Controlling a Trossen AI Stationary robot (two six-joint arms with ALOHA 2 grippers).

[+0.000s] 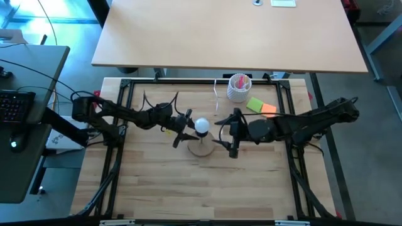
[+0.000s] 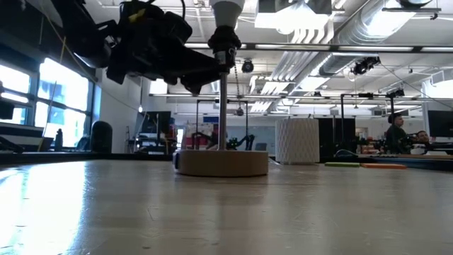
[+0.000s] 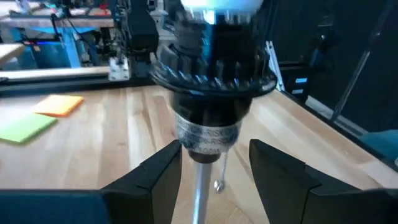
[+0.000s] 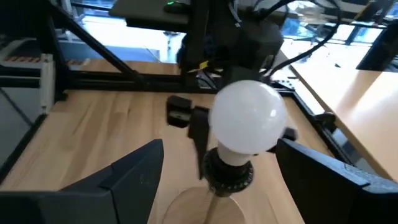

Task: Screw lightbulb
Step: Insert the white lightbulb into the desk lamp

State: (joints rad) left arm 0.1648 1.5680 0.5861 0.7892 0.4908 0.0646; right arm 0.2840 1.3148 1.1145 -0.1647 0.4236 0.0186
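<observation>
The white lightbulb (image 4: 249, 118) sits upright in the black socket (image 3: 214, 68) on top of a thin metal rod (image 2: 223, 120), which rises from the round wooden stand (image 1: 201, 148). My left gripper (image 3: 214, 168) comes in level from the table's left. It is open, with one finger on each side of the socket's lower collar and the rod, and a gap shows on both sides. My right gripper (image 4: 221, 152) comes from the right, wide open. Its fingers stop short of the bulb without touching it.
A white ribbed cup (image 1: 239, 86) stands at the far side, with green (image 1: 256, 104) and orange (image 1: 269, 109) sticky notes beside it. Bare wooden tabletop (image 1: 201, 188) lies nearer than the stand. A black frame rail (image 1: 129, 94) borders the table.
</observation>
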